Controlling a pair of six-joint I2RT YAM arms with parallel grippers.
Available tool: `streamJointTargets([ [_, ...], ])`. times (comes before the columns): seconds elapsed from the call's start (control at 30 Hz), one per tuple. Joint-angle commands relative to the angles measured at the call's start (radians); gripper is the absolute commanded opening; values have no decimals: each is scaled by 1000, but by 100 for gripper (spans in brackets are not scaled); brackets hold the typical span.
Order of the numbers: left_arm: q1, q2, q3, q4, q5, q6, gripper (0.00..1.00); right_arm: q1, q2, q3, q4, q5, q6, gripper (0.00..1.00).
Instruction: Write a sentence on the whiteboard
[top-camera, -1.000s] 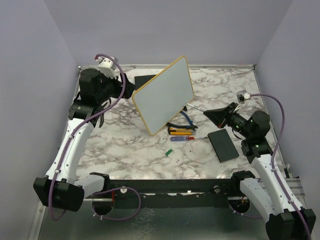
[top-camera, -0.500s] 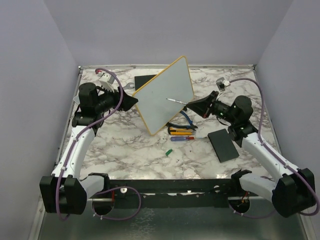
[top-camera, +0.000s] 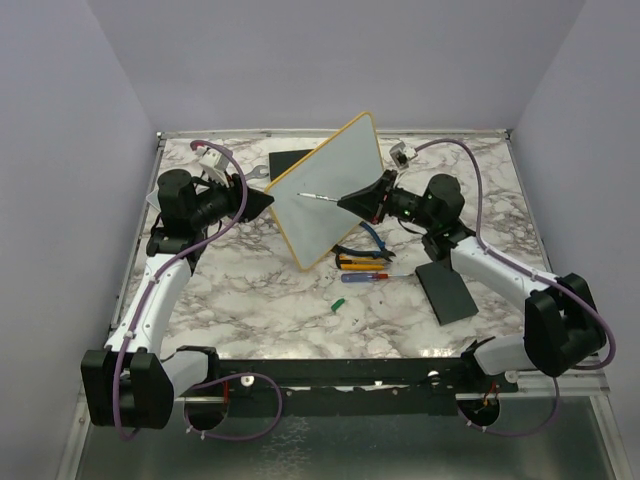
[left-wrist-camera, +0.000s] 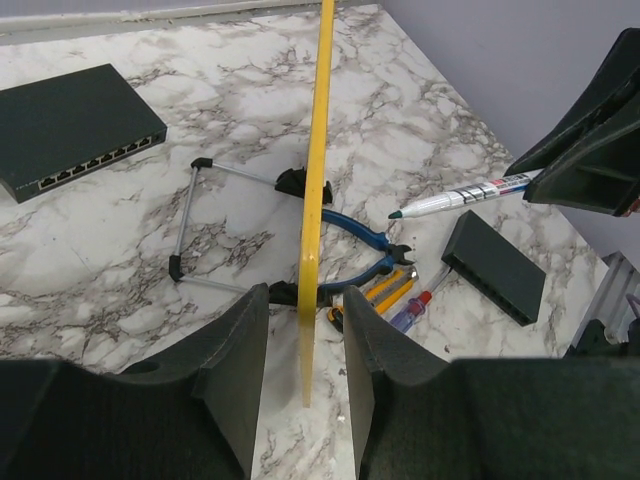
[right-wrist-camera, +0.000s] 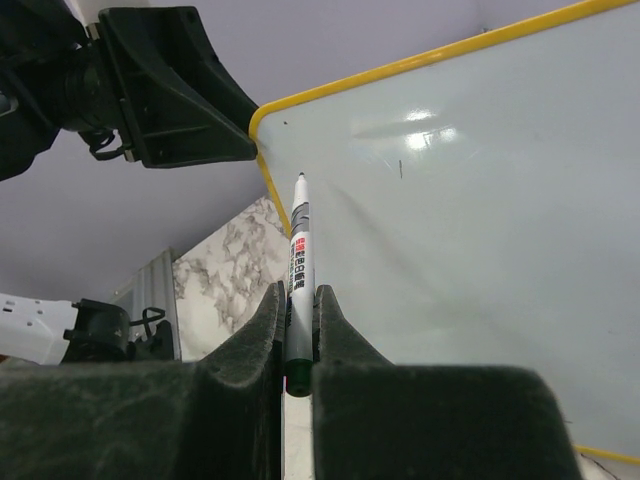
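The whiteboard (top-camera: 325, 195), white with a thin yellow rim, stands tilted on a wire easel (left-wrist-camera: 190, 225). No sentence shows on its face (right-wrist-camera: 480, 220), only a tiny dark mark (right-wrist-camera: 400, 168). My left gripper (top-camera: 268, 203) straddles the board's left edge. In the left wrist view the rim (left-wrist-camera: 318, 150) runs between the jaws of the left gripper (left-wrist-camera: 303, 300) with a gap on each side, so it is open. My right gripper (top-camera: 345, 200) (right-wrist-camera: 296, 290) is shut on a marker (right-wrist-camera: 299, 240). Its uncapped tip (top-camera: 303, 194) points at the board's face, close to it.
A black network switch (top-camera: 290, 160) lies behind the board. Blue pliers (top-camera: 370, 240), a yellow tool (top-camera: 362, 265) and a red-and-blue screwdriver (top-camera: 365, 277) lie at the board's foot. A flat black box (top-camera: 446, 291) sits to the right. A green cap (top-camera: 338, 304) lies nearer the front.
The right arm swung left, carrying the marker from beside the board to over its face. The left gripper came in around the board's left edge and its jaws narrowed.
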Motion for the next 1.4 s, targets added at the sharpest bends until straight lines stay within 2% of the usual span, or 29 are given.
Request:
streamJointTargets([
  [0.0, 5, -8, -14, 50, 22, 1, 36, 19, 41, 52, 62, 9, -3, 1],
  [0.2, 6, -5, -17, 59, 13, 2, 31, 30, 86, 82, 70, -2, -5, 1],
  [0.9, 6, -11, -37, 81, -3, 15, 0, 68, 164, 141, 63, 7, -27, 1],
  [1.37, 5, -36, -48, 80, -14, 32, 0, 77, 176, 145, 85, 22, -24, 1],
])
